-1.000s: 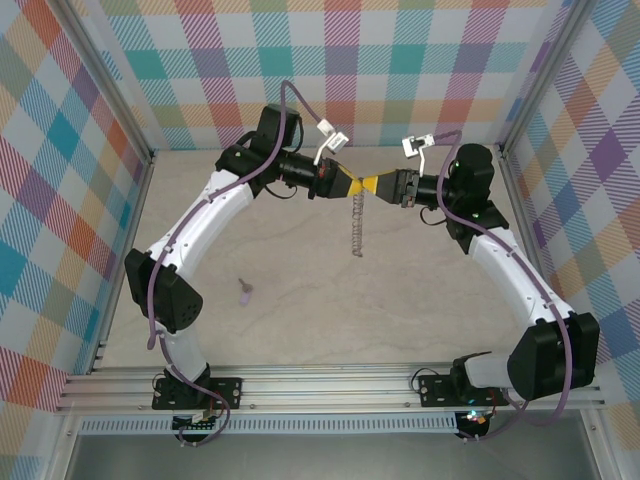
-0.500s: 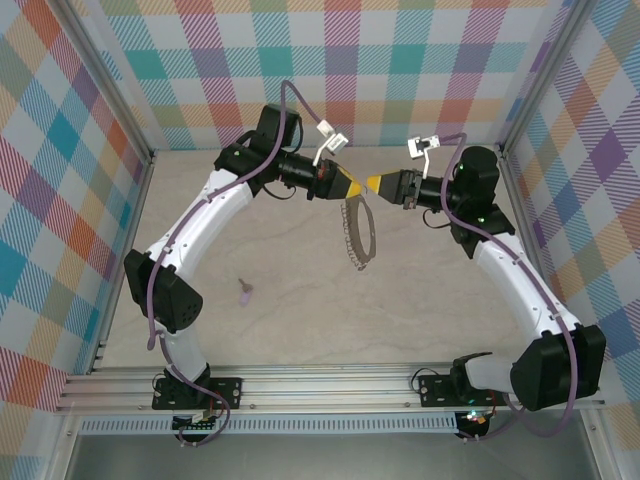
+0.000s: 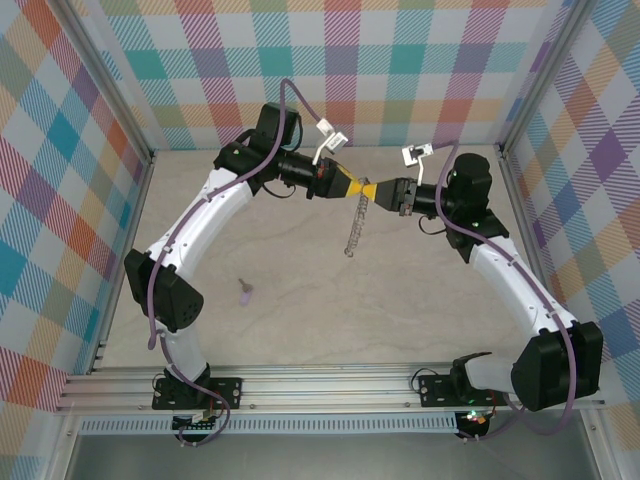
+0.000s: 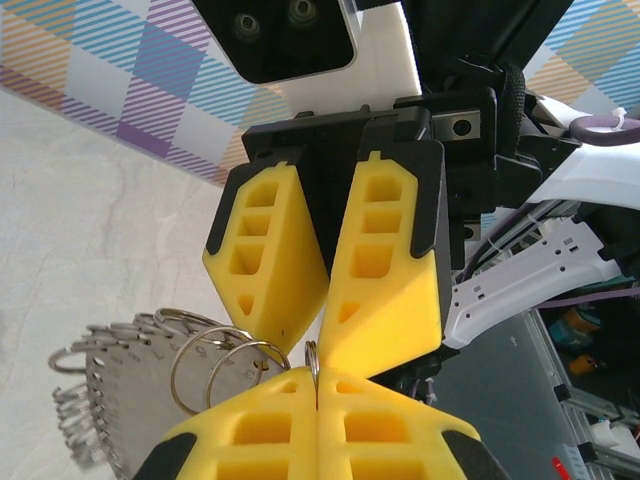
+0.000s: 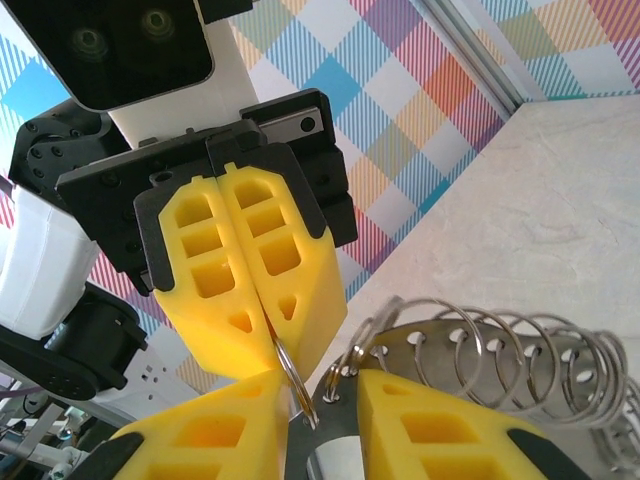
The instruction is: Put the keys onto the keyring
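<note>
Two grippers meet tip to tip over the far middle of the table in the top view. The left gripper reaches in from 9 o'clock and the right gripper from 3 o'clock. The keyring, a flat metal plate with silver split rings along its edge, hangs from their meeting point toward 6 o'clock. The key, lilac-headed, lies on the table well apart from both grippers, at about 8 o'clock from that meeting point.

From the left wrist, the left gripper sits at 6 o'clock with its yellow fingers pressed flat together. One thin ring wire is pinched in the seam between them. The rest of the keyring fans out toward 8 o'clock. The right gripper faces it from 12 o'clock, its tips slightly parted beside that same ring.

From the right wrist, the right gripper stands at 6 o'clock with a narrow gap between its fingers. Silver metal of the keyring fills that gap, not yet clamped there. The other rings trail toward 3 o'clock. The left gripper, at 11 o'clock, is closed on one ring.
</note>
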